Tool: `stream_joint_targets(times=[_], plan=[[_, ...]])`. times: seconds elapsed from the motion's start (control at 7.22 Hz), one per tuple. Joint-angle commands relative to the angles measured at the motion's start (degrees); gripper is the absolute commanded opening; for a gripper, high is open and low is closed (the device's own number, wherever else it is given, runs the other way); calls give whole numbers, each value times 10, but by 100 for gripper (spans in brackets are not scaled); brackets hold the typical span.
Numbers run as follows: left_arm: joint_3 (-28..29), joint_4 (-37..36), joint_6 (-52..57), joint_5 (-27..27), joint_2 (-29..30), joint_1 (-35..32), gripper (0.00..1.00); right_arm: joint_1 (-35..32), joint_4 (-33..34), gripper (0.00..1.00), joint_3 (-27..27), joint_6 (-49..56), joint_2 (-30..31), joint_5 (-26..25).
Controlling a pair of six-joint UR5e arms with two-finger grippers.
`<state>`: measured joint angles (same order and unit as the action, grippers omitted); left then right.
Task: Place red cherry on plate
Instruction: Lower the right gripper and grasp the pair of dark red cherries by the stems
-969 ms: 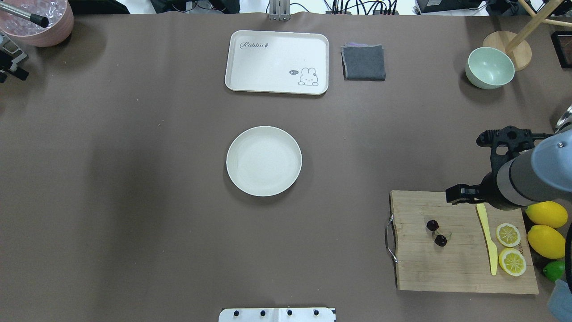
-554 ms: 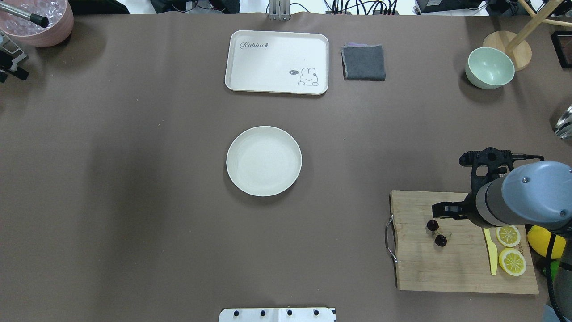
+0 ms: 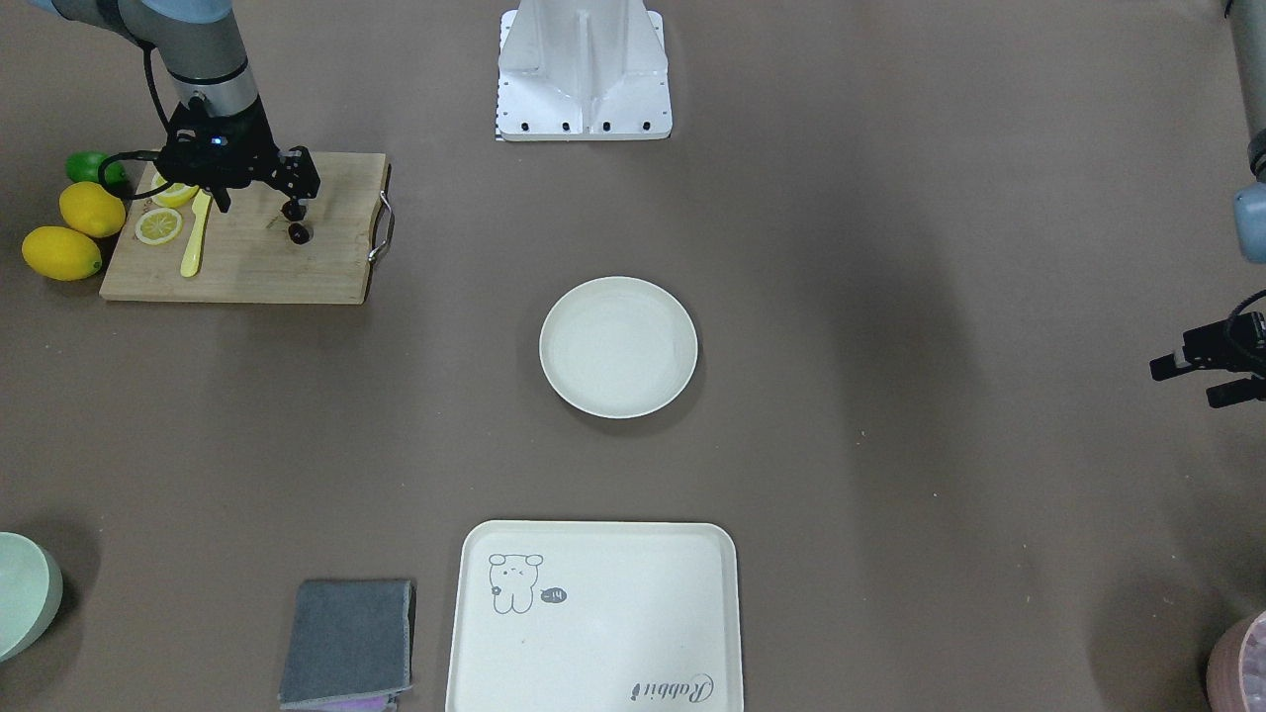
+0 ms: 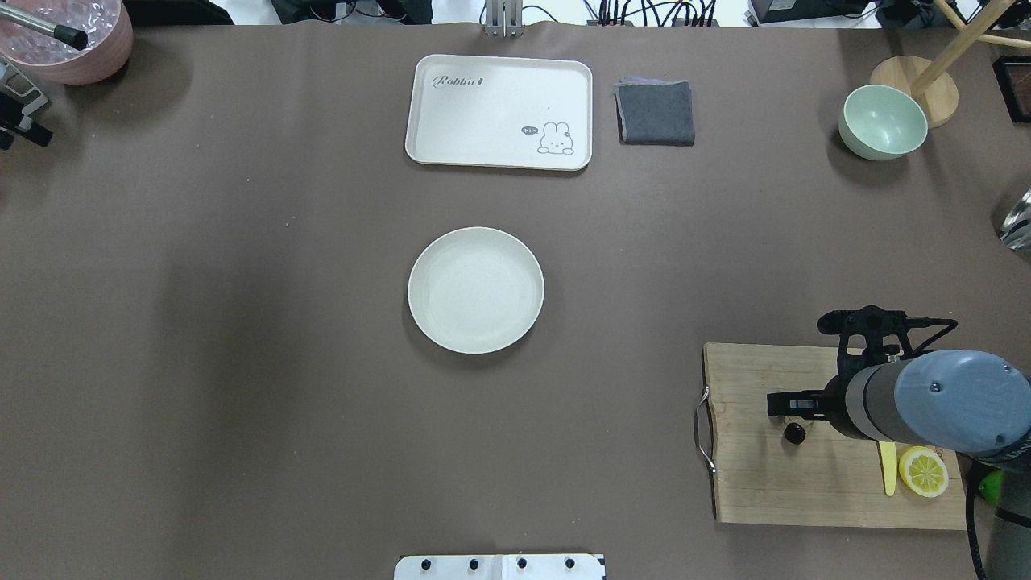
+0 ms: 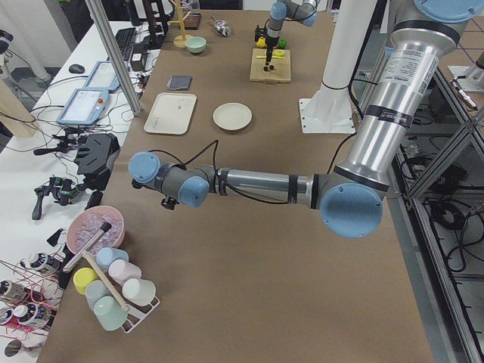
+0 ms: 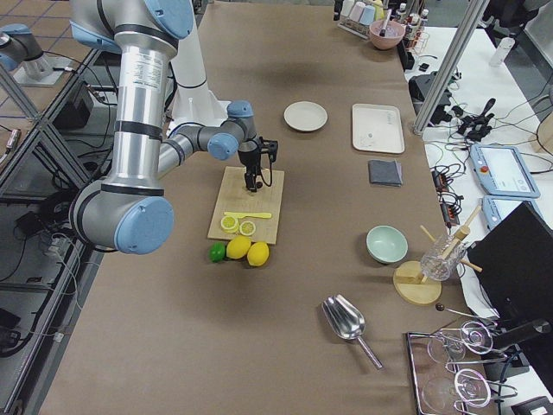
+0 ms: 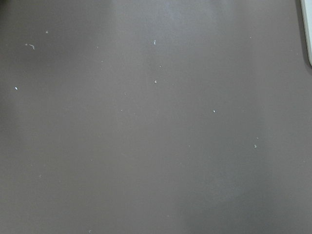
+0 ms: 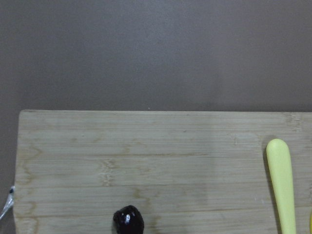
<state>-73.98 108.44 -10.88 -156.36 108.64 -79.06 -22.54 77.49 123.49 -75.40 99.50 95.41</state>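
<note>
The right hand [image 3: 297, 193] hung over the cherry [image 3: 299, 233] on the board [image 4: 757, 483], hiding half the pair from above; its opening was unclear. The cut-off left hand [image 3: 1184, 386] gaped empty.

Overhead: right arm [image 4: 934, 407] covers one cherry of the dark maroon cherry pair [image 4: 794, 433], most of the pale yellow plastic knife [image 4: 887, 477] and both whole yellow lemons [image 3: 61, 252]. The green lime [image 4: 993, 486] barely shows. Right wrist view: cherry and knife are cut by the bottom edge. Left gripper [image 3: 1187, 386] is clipped at the front view's edge. Left wrist view: cream sliver [image 7: 310, 34] at right edge, unidentifiable.
</note>
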Motion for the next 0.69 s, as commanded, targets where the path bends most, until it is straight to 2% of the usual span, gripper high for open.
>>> stream_joint_targets(times=[0.0, 0.28, 0.55], plan=[[1, 0, 0, 0, 1, 0, 98, 10, -8, 92, -10, -11, -1, -7], [0, 0, -1, 0, 0, 0, 98, 26, -8, 86, -9, -25, -2, -23], [0, 0, -1, 0, -1, 0, 98, 36, -8, 72, -9, -33, -2, -33]])
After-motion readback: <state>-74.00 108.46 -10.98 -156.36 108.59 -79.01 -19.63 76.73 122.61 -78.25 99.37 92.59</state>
